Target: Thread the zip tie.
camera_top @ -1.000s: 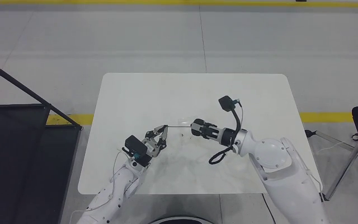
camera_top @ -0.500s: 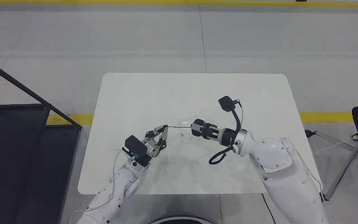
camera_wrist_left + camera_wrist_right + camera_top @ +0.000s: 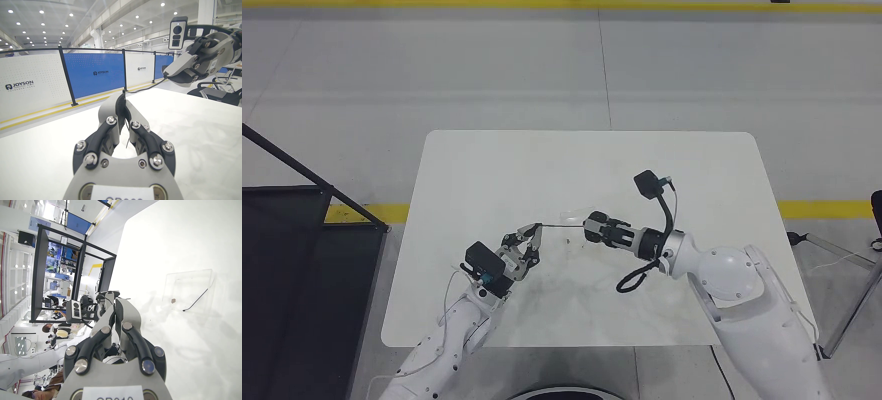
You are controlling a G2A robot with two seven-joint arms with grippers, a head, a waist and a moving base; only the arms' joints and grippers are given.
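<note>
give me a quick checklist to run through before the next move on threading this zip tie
1. Left fingers shut on the zip tie: ok.
2. Right fingers shut on the tie's far end: ok.
3. Tie held in the air above the table, spanning between both grips: ok.
4. Tip lined up with the head's slot: cannot tell, too small to see.
5. Loop closed: not ok, the tie runs as an open line between the arms.
6. Spare tie lying in the clear tray, apart from the fingers: ok.
</note>
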